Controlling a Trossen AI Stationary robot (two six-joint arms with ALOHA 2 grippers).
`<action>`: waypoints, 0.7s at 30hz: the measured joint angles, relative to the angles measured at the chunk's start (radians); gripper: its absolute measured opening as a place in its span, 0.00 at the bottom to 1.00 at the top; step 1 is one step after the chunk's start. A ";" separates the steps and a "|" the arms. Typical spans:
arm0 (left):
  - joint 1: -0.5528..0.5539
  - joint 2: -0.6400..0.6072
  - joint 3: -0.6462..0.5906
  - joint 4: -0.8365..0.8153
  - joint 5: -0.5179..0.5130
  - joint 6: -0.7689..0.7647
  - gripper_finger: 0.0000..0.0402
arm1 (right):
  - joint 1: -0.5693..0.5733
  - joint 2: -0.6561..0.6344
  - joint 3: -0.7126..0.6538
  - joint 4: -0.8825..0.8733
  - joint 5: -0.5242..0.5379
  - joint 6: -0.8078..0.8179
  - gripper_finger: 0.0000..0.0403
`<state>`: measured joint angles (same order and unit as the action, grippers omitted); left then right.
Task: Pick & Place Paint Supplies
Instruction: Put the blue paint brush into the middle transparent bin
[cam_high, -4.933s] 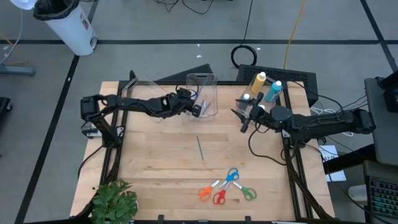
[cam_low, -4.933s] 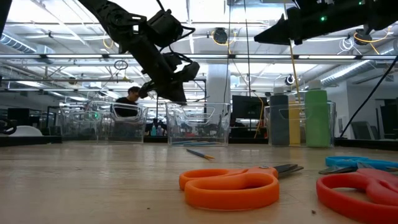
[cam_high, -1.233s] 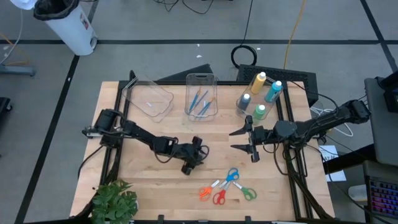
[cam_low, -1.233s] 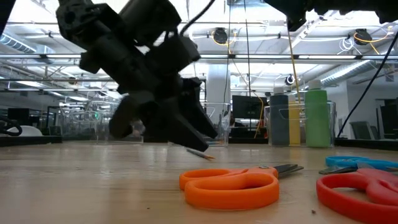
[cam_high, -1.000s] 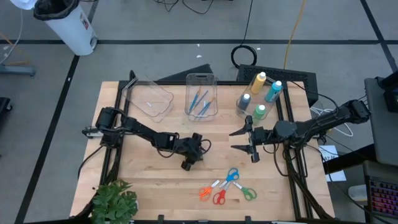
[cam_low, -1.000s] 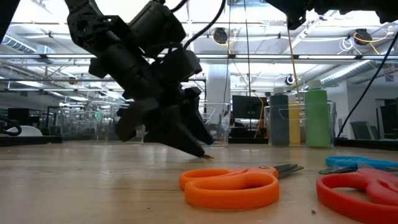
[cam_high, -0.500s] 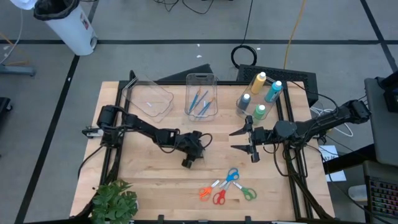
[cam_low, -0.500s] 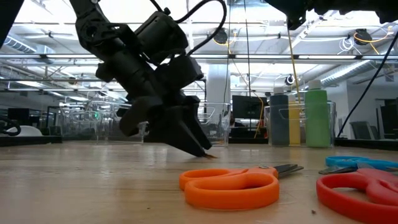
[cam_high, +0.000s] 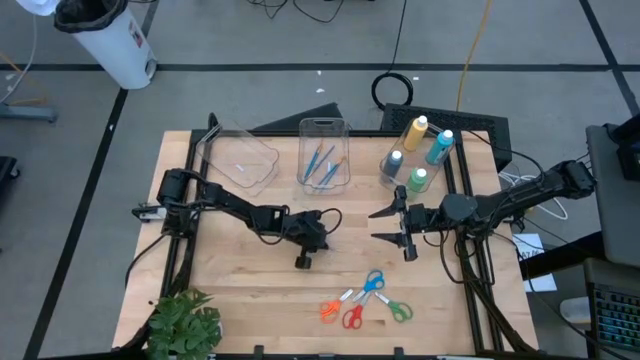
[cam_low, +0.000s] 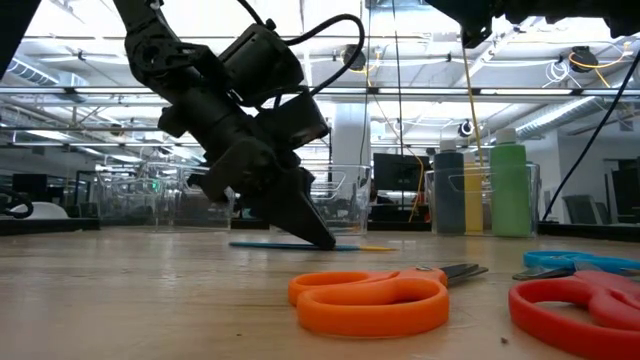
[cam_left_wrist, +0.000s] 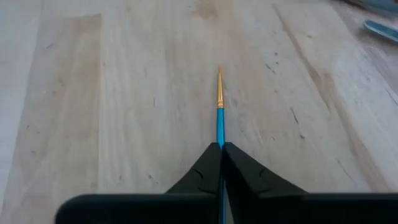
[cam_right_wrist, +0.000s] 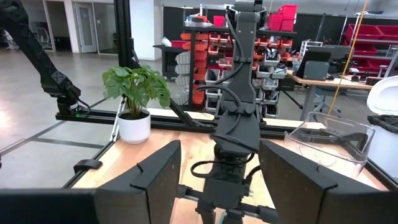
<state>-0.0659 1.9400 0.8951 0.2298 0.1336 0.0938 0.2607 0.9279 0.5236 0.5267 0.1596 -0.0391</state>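
Pale wood worktop (cam_high: 240, 270); left end effector (cam_left_wrist: 220, 149) clamped on blue brush (cam_left_wrist: 219, 118) near centre. Right end effector (cam_high: 388, 225) apart, three o'clock. Workshop shelving behind.

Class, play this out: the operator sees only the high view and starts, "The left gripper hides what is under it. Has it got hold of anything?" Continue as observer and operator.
Observer: Yes. In the left wrist view the left gripper is shut on a thin blue brush.
Operator: Is the brush off the table?
Observer: No. The low view shows it lying flat on the table, with the fingertips down at the wood.
Operator: Which end sticks out?
Observer: The left wrist view shows the orange tip pointing forward, away from the fingers.
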 joint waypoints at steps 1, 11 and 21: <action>-0.001 0.000 0.000 0.000 -0.004 -0.019 0.04 | 0.000 0.000 0.000 0.000 0.000 0.000 0.52; -0.022 0.000 0.001 -0.031 -0.078 -0.282 0.05 | 0.000 0.000 0.000 0.000 -0.003 0.027 0.52; -0.065 0.002 -0.001 -0.022 -0.166 -0.399 0.18 | 0.000 0.000 0.000 0.000 -0.001 -0.001 0.52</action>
<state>-0.1313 1.9419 0.8940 0.2075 -0.0327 -0.3054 0.2611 0.9279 0.5236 0.5270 0.1585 -0.0405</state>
